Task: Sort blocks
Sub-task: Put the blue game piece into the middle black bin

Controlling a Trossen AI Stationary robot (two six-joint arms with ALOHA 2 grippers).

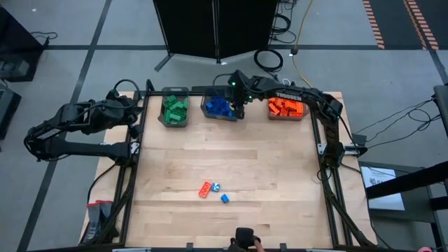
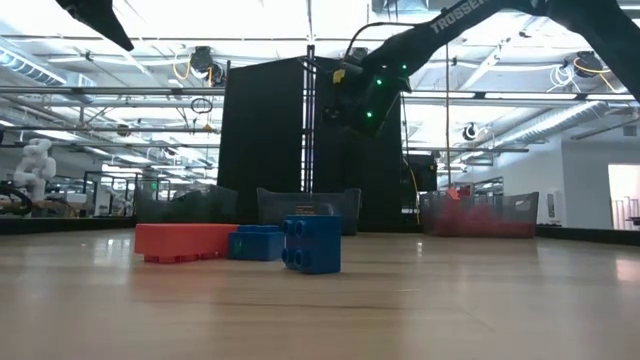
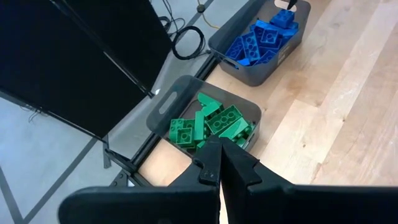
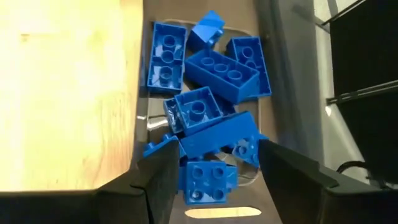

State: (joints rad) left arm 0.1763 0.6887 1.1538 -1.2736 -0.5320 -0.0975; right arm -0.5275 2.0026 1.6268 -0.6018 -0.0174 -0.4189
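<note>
Three grey bins line the table's far edge: one with green blocks, one with blue blocks, one with orange-red blocks. My right gripper hangs open above the blue bin, its fingers standing either side of the blue pile and holding nothing. An orange-red block and two blue blocks lie loose on the near middle of the table. My left gripper waits shut by the table's far left corner, above and short of the green bin.
A tall black cabinet stands just beyond the far edge, with cables on the floor beside it. Dark metal frame rails run along the table's left and right sides. A small dark device sits at the near edge. Bare wood lies between bins and loose blocks.
</note>
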